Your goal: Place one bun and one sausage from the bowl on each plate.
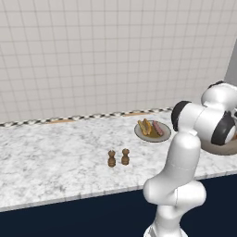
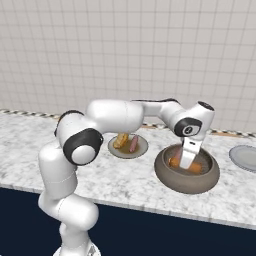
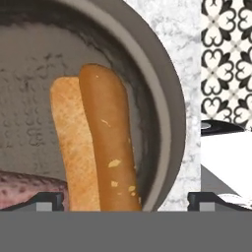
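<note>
Marble-patterned surface (image 2: 125, 180) runs along the tiled wall, and on it sits the large, deep, grey-brown stone-look bowl (image 2: 210, 180), toward the right. The white arm reaches over it with its hand (image 2: 187, 162) lowered inside the rim. From the hand's own camera the two dark fingertips stand wide apart at the bottom corners, one on each side of a long golden-brown split bun (image 3: 96, 142) lying against the bowl's inner wall. Nothing is held between them yet. A reddish-purple sausage (image 3: 29, 189) lies just beside the bun, lower left in that view.

Left of the bowl, the small grey-rimmed plate (image 1: 140, 134) already carries a bun and a sausage. The plain pale grey plate (image 2: 247, 167), at the far right edge, looks bare, so I judge the second pairing is under way.

As for risk, the bun rests close to the curved wall, so one finger could jam on the rim as they close. The sausage is near enough that a closing finger might nudge or pinch it along.

The right base view shows the hand inside the bowl and the empty plate. The left base view instead shows two small brown wooden shakers (image 1: 118, 158) on the near surface, with the arm covering most of the bowl.
</note>
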